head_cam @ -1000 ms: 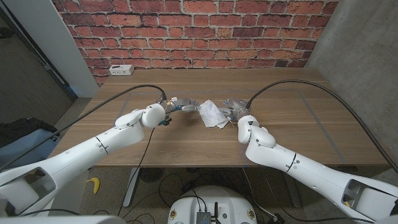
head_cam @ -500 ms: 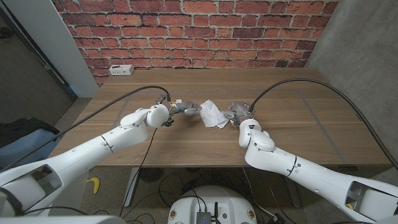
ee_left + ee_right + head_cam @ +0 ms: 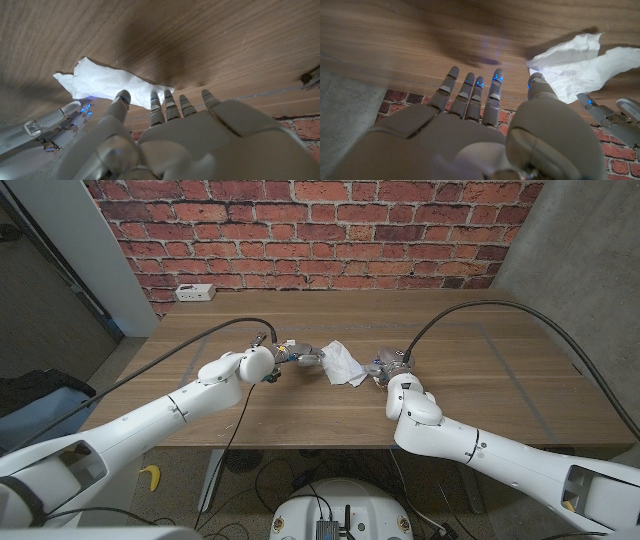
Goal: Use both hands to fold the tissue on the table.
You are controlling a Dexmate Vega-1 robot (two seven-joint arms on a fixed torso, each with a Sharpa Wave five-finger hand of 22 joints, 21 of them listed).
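Head view: tissue [image 3: 342, 364] sits crumpled mid-table, between the two hands. Left hand [image 3: 292, 356] is at its left edge, right hand [image 3: 385, 366] just off its right edge. No clean fold visible; I'd call the task barely started, with the flattening and the fold itself all left to do. Table [image 3: 480, 390] carries a white power strip [image 3: 192, 292] at the far left corner, well apart from the work. Black cables arc over both arms but sit clear of the tissue. Nothing blocks either approach.

Left wrist view: left hand [image 3: 165, 135] has fingers spread and extended, holding nothing; fingertips [image 3: 156, 100] reach the near edge of the tissue [image 3: 105, 82], contact can't be confirmed.

Right wrist view: right hand [image 3: 470, 125] also splayed wide, empty. Tissue [image 3: 577, 62] lies beside the thumb, apart from the other fingers.
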